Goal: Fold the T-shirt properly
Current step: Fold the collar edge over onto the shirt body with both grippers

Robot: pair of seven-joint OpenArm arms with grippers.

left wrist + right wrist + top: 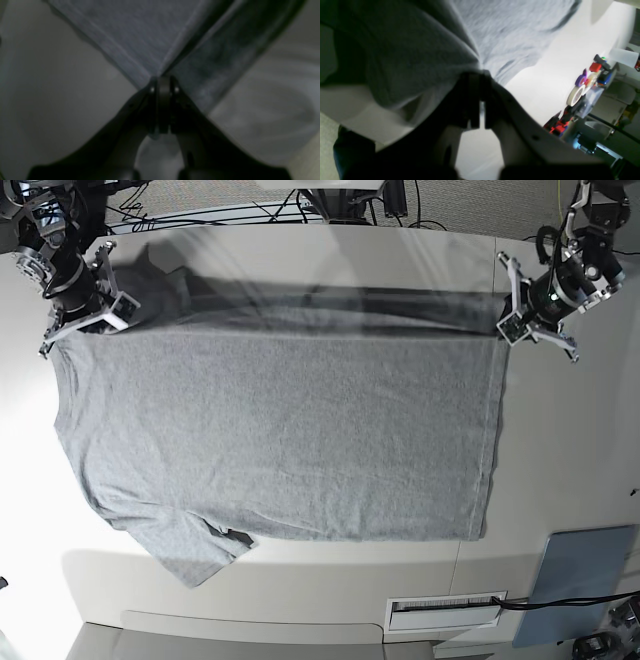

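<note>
The heather-grey T-shirt (280, 440) is spread wide across the white table (575, 450), plain side up, with no lettering showing. Its far edge is raised off the surface and casts a shadow behind it. At the base view's right, my left gripper (505, 330) is shut on the shirt's hem corner. The left wrist view shows the jaws (163, 81) pinched on the stitched corner of the cloth (140, 37). My right gripper (58, 332), at the base view's left, is shut on the shoulder end. In the right wrist view its jaws (480, 73) pinch bunched fabric (510, 32). One sleeve (190, 548) droops over the near table edge.
A blue-grey pad (585, 580) lies at the near right corner, beside a white vent-like plate (445, 612). Cables (200, 210) run behind the far edge. Tape rolls and coloured parts (582, 90) crowd a bench beyond the table in the right wrist view.
</note>
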